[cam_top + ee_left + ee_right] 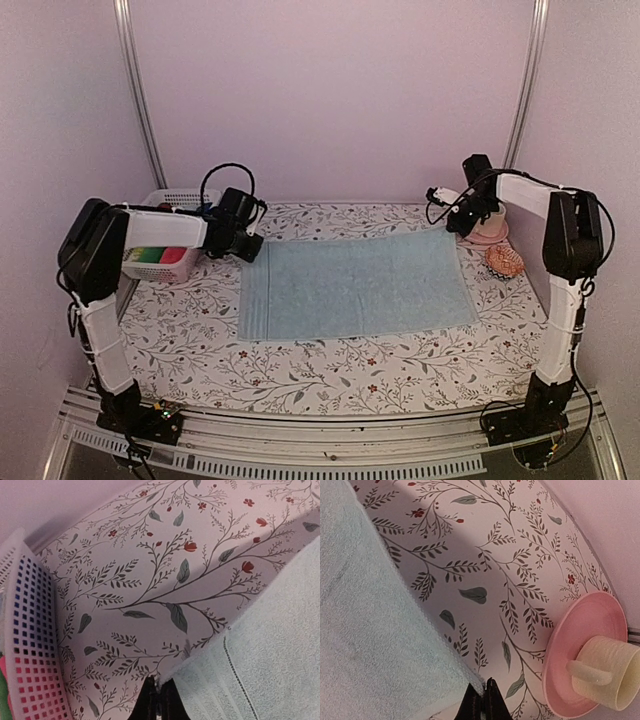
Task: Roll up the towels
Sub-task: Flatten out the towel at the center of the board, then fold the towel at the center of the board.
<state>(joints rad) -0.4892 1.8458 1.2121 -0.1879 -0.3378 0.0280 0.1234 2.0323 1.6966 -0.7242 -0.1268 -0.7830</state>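
Observation:
One pale blue towel [355, 285] is in the middle of the flowered table, its far edge lifted off it, its long side running left to right. My left gripper [250, 245] is at its far left corner, and the left wrist view shows that gripper [160, 692] shut on the corner of the towel [270, 655]. At the far right corner is my right gripper [447, 222]. In the right wrist view this gripper [485, 692] is pinched shut on the hem of the towel [370, 630].
A white mesh basket [180, 197] holding pink and green rolls stands at the back left, close beside the left gripper, its wall [30, 645] near. A pink plate [560, 650] with a cream cup [605, 672] sits back right, and a patterned orange object [505, 261] lies beside it.

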